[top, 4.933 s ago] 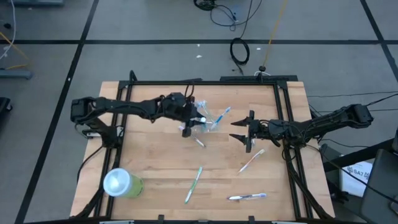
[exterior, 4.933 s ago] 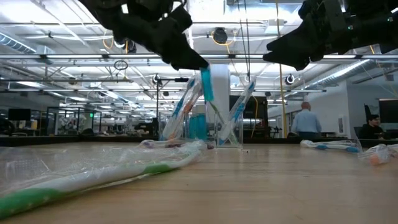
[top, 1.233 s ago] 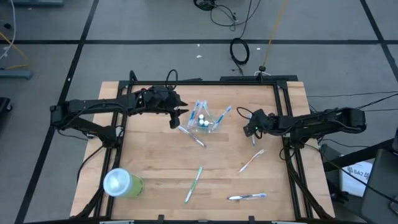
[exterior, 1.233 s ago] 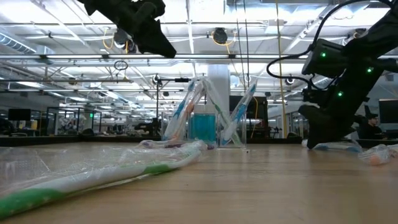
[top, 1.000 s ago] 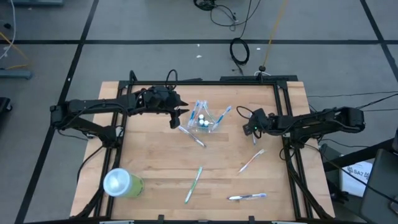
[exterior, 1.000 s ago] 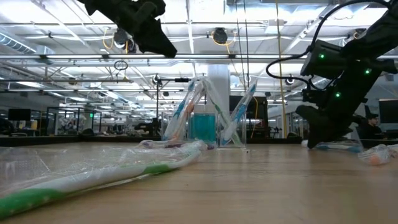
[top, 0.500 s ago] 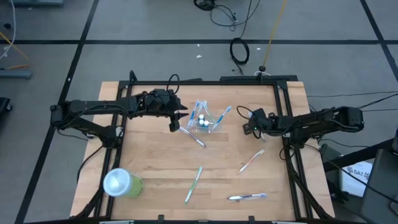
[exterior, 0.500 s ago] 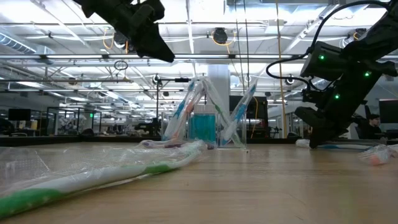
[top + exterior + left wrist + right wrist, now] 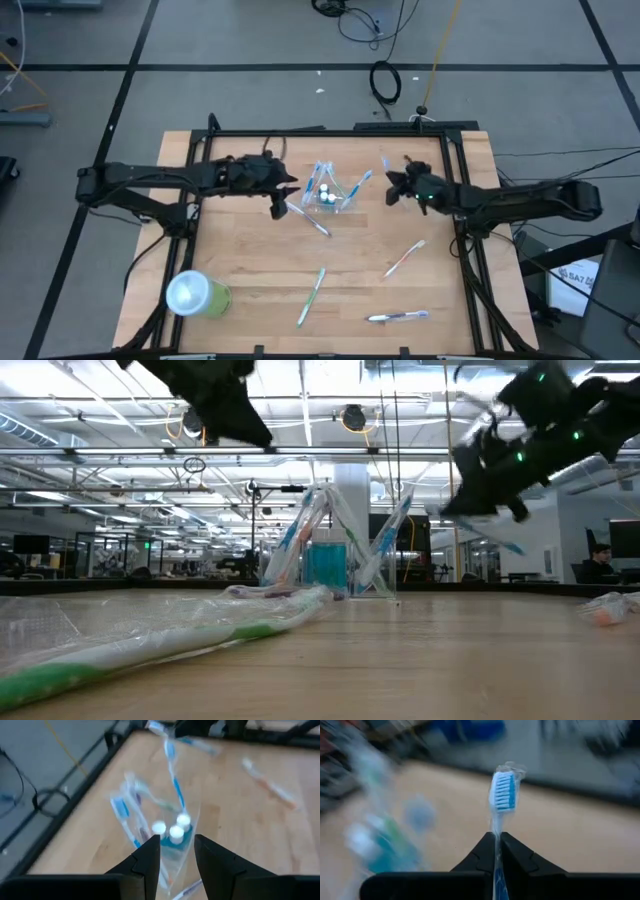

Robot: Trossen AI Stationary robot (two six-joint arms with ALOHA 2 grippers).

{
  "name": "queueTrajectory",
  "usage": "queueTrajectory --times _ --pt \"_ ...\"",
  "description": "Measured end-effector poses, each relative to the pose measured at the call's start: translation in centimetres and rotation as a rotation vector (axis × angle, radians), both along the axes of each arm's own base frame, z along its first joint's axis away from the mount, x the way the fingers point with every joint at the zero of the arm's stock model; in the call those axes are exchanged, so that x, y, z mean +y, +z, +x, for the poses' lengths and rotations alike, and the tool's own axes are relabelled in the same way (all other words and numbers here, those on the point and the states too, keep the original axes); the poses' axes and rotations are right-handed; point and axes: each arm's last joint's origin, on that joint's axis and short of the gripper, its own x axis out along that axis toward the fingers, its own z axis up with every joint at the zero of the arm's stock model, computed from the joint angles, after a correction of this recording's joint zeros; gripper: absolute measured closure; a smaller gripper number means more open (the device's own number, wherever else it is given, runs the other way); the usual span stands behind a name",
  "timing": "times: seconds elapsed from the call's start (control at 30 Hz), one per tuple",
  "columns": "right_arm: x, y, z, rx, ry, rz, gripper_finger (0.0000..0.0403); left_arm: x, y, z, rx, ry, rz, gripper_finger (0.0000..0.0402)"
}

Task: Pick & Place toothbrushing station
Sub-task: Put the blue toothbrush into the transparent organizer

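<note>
While the right gripper (image 9: pixel 392 190) hangs above the desk (image 9: pixel 250 270) at three o'clock of the clear cup (image 9: pixel 327 195), its fingers (image 9: pixel 485 852) pinch a wrapped blue toothbrush (image 9: pixel 502 792). At nine o'clock of the cup, the left gripper (image 9: pixel 280 200) hovers, fingers (image 9: pixel 150 857) slightly spread, holding nothing.
</note>
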Motion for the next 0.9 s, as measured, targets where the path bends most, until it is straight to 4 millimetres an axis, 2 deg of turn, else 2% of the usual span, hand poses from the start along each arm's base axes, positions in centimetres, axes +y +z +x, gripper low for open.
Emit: queueTrajectory --times 0.17,0.37,0.5,0.6,0.77,0.9 --pt "0.8 3.2 0.9 -0.189 0.098 -0.237 0.0394 -0.3 2.1 -1.8 -0.077 0.014 0.045 0.0275" --pt "1.8 4.9 2.3 -0.369 0.177 -0.434 0.0395 0.0 3.7 -3.7 -0.113 0.138 0.163 0.0275" --pt "2.2 4.5 3.6 -0.465 0.282 -0.542 0.0395 0.1 3.6 -3.9 -0.086 0.202 0.191 0.0275" --pt "2.2 3.5 4.6 -0.499 0.288 -0.568 0.0395 0.2 3.4 -3.8 -0.078 0.206 0.191 0.0275" --pt "2.0 1.8 7.4 -0.464 0.317 -0.553 0.0395 0.2 3.2 -3.6 -0.071 0.214 0.177 0.0275" --pt "1.9 1.6 9.9 -0.465 0.376 -0.563 0.0395 0.2 2.9 -3.5 -0.056 0.215 0.174 0.0275"
